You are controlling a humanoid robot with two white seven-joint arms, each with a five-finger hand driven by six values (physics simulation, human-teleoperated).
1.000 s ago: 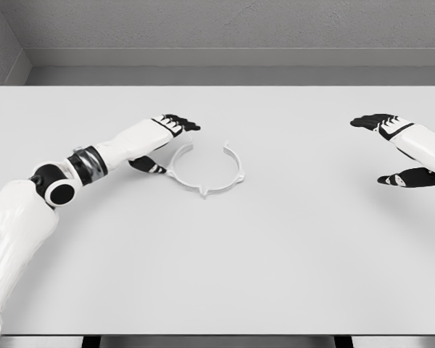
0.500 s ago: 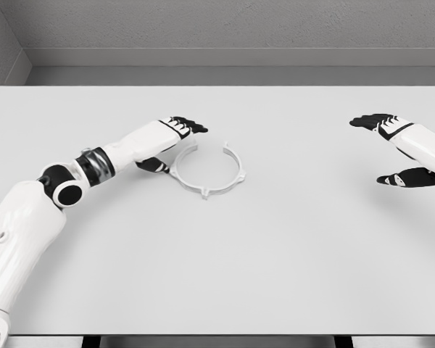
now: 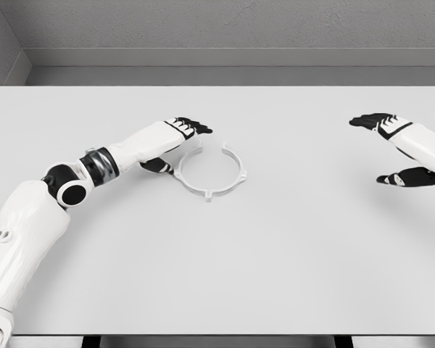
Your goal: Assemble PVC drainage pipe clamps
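Clamp ring (image 3: 210, 171) lies just right of the spread left hand (image 3: 175, 143); spread right hand (image 3: 399, 152) sits well apart.

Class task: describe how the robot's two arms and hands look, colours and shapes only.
Both arms are glossy white with rounded shells. The left arm has a black-and-grey ringed joint and a round black elbow disc. The left hand and right hand have black fingers with white bands.

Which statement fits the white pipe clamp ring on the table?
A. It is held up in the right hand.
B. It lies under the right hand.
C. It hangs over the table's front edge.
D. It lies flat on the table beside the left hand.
D: the pipe clamp ring lies flat on the table, right beside the left hand; the right hand is far off.
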